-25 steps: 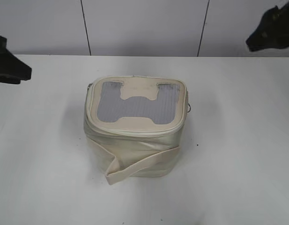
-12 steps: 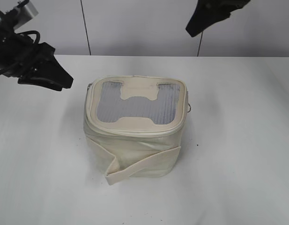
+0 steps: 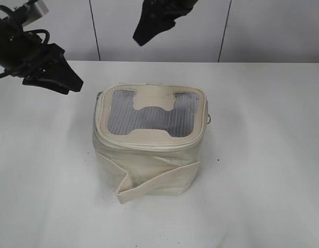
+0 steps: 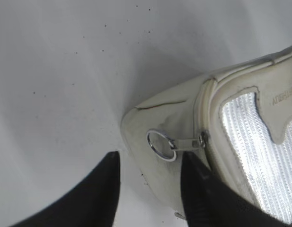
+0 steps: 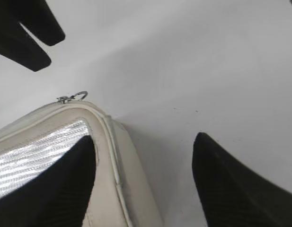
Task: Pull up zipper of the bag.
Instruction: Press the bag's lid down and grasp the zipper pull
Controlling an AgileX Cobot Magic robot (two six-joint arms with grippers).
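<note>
The cream-white bag [image 3: 149,150] stands upright mid-table, its grey mesh top [image 3: 146,116] with the bone-shaped patch facing up. The zipper track [image 3: 149,143] runs round the top rim. One ring pull [image 3: 209,118] hangs at the right side. Another ring pull [image 4: 161,145] lies on the back-left corner, just ahead of my open left gripper [image 4: 150,158]; the left gripper [image 3: 72,85] hovers left of the bag. My right gripper [image 3: 142,37] is open above the bag's back edge. In the right wrist view it [image 5: 145,142] straddles the bag's corner [image 5: 129,184], with a ring pull [image 5: 79,96] beyond.
The bag sits on a white table [image 3: 262,165] with a white panelled wall [image 3: 273,31] behind. The flat cream strap [image 3: 159,181] crosses the bag's front side. My left gripper's fingers [image 5: 27,28] show at the top left of the right wrist view.
My right arm has swung from the upper right leftwards to above the bag's back edge. My left arm has come in from the far left toward the bag's back-left corner. The bag has not moved.
</note>
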